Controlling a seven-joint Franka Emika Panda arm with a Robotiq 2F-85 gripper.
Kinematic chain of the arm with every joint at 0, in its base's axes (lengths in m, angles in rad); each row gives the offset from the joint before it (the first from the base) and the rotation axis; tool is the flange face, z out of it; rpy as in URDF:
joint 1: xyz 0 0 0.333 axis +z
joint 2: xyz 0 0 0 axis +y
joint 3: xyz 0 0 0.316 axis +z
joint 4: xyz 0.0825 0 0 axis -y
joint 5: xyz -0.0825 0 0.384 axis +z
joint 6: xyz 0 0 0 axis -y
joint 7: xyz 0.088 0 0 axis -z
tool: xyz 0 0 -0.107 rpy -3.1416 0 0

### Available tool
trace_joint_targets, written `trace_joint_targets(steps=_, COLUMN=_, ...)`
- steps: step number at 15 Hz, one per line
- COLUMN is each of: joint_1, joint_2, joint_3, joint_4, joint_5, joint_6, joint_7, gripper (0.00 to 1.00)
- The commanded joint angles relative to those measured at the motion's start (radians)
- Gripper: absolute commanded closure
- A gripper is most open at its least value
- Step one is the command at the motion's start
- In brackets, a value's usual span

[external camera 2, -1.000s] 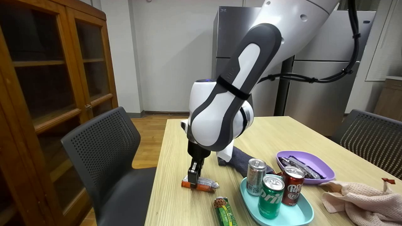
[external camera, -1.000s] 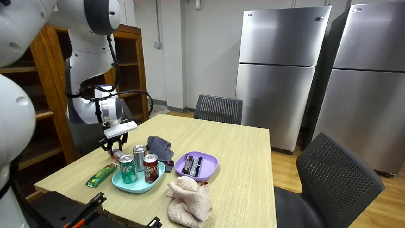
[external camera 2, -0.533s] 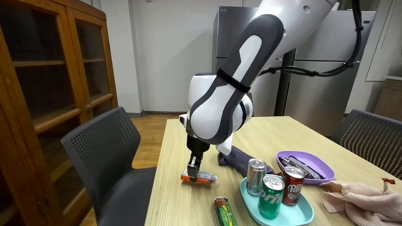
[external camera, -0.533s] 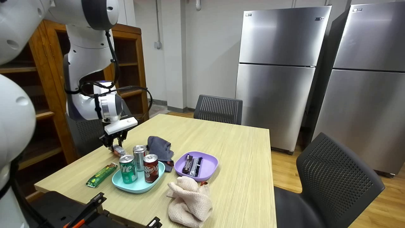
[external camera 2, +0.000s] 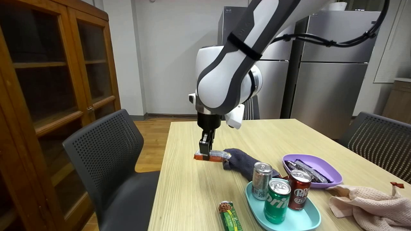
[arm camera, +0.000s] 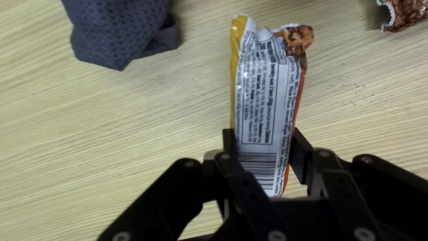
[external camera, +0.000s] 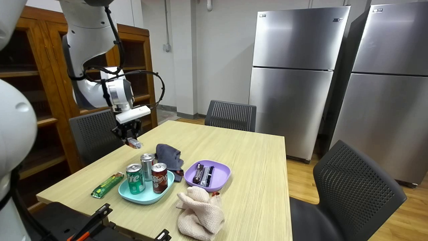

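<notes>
In the wrist view, my gripper (arm camera: 262, 147) is closed on a snack bar (arm camera: 264, 97) in a white, orange and yellow wrapper, a pad against each long side. The bar's printed back faces the camera, and most of its length sticks out beyond the fingers. In both exterior views the held bar (external camera 2: 220, 156) hangs level above the wooden table (external camera 2: 186, 199). A dark grey cloth (external camera 2: 240, 162) lies on the table just beyond it. Nearer the front rests a green-wrapped bar (external camera: 107, 185), beside a teal tray (external camera: 147, 202).
On the tray stand a silver can (external camera: 147, 165), a green can (external camera: 135, 180) and a dark red can (external camera: 159, 179). A purple plate (external camera: 223, 174) holds dark and silver wrapped bars. A beige cloth (external camera: 200, 214) lies at the front. Chairs (external camera 2: 109, 173) surround the table.
The gripper has closed on the orange and white bar and lifted it off the table, rising and moving a little toward the dark cloth. The cans, tray, plate and cloths have not moved.
</notes>
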Motion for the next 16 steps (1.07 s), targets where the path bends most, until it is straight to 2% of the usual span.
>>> trace_joint_targets(steps=1, joint_1=-0.017, joint_2=-0.093, joint_3=-0.024, joint_4=-0.041, joint_5=-0.019, joint_6=-0.057, joint_7=0.014, gripper=0.83)
trace_joint_targets(steps=10, joint_1=-0.123, joint_2=-0.170, joint_3=-0.087, joint_4=-0.142, joint_5=0.034, joint_6=0.017, joint_7=0.118, gripper=0.83)
trace_joint_targets(steps=16, joint_1=-0.174, joint_2=-0.185, joint_3=-0.158, joint_4=-0.217, joint_5=0.047, joint_6=0.099, joint_7=0.216, gripper=0.83)
